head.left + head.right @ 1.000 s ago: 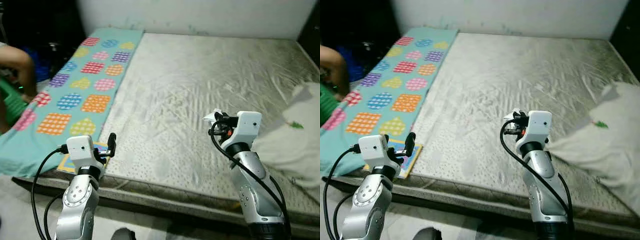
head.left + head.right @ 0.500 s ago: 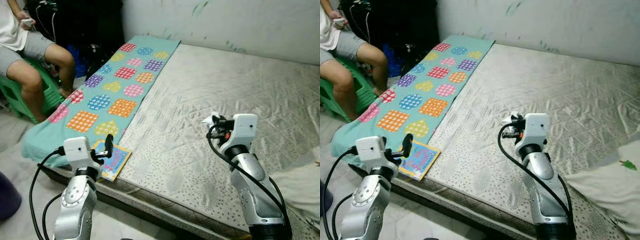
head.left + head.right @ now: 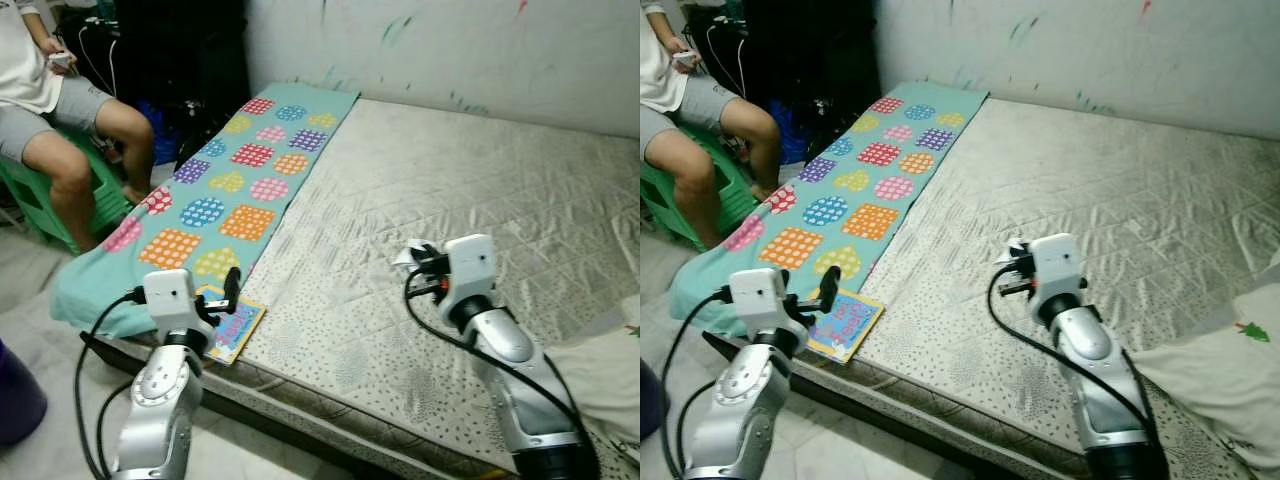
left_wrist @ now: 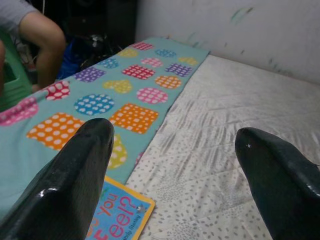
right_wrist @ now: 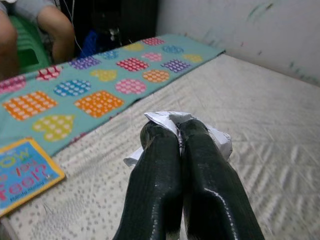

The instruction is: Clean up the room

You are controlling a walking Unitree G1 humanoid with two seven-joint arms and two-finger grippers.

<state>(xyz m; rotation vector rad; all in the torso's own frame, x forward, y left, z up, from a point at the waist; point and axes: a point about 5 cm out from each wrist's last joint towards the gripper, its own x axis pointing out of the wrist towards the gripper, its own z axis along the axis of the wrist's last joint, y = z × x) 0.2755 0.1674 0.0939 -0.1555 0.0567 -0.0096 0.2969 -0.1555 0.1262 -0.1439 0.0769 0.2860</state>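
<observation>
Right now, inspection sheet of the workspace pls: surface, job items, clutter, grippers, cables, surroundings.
Surface: bare mattress, wrinkled.
Job's things: crumpled paper pinched in the right gripper; book flat at the mattress's near corner.
Clutter: patterned blanket along the mattress's left side; white pillow at the right edge.
Grippers: right shut on the paper, above the mattress; left gripper open, above the book.
Cables: black cable looped along the right arm, another along the left.
Surroundings: person seated on a green stool, left; marked white wall.

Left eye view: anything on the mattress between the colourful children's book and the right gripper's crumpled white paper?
Nothing: between the children's book and the crumpled white paper in the right gripper lies bare speckled grey mattress.
</observation>
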